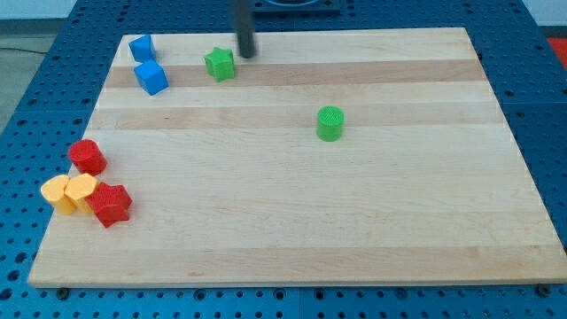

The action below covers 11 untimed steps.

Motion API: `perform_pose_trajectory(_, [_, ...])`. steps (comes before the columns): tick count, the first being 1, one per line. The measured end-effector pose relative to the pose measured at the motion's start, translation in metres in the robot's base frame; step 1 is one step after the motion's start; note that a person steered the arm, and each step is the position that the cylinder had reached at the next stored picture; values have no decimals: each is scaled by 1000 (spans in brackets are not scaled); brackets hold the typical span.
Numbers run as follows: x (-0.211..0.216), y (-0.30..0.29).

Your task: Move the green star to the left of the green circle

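Clawless, this arm has nothing to stand apart, come together or clamp on anything: it ends in a dark rod, and my tip [245, 53] rests near the top edge of the table [354, 221], which is the largest thing in view.

The green star [220, 64] lies just beside my tip, on its view's-left and slightly lower side. Whether the two touch I cannot tell. The green circle [330, 123] stands well apart from my tip, toward the view's right and bottom.

As I judge it, my tip is on the wrong side of the star for this push. It should pass round the star's top to the upper left flank, then drive through the star's middle on a slant toward the view's lower right. A push off centre would likely spin the star off a point. The push should end with the star short of the circle, on its view's-left side, without nudging the circle.

By count there is one table and one rod. There are eight blocks:
- Two green.
- Two blue: a blue block [142, 48] and a blue cube [151, 77], left of my tip.
- Two red: a red circle [88, 157] and a red star [110, 204], far below-left.
- Two yellow blocks [58, 194], touching and beside the red star.
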<state>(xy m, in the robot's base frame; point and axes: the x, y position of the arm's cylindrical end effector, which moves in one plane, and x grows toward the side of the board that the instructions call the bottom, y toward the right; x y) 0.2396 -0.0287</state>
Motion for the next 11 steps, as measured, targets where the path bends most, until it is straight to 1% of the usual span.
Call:
perform_pose_trajectory(1, [12, -36])
perform_pose_trajectory(2, [-24, -78])
perform_pose_trajectory(3, [4, -134])
perform_pose_trajectory(4, [46, -90])
perform_pose_trajectory(5, [57, 22])
perform_pose_trajectory(6, [96, 69])
perform_pose_trajectory(7, [101, 66])
perform_pose_trajectory(8, [57, 52])
perform_pose_trajectory(9, [109, 14])
perform_pose_trajectory(10, [142, 50])
perform_pose_trajectory(11, [139, 7])
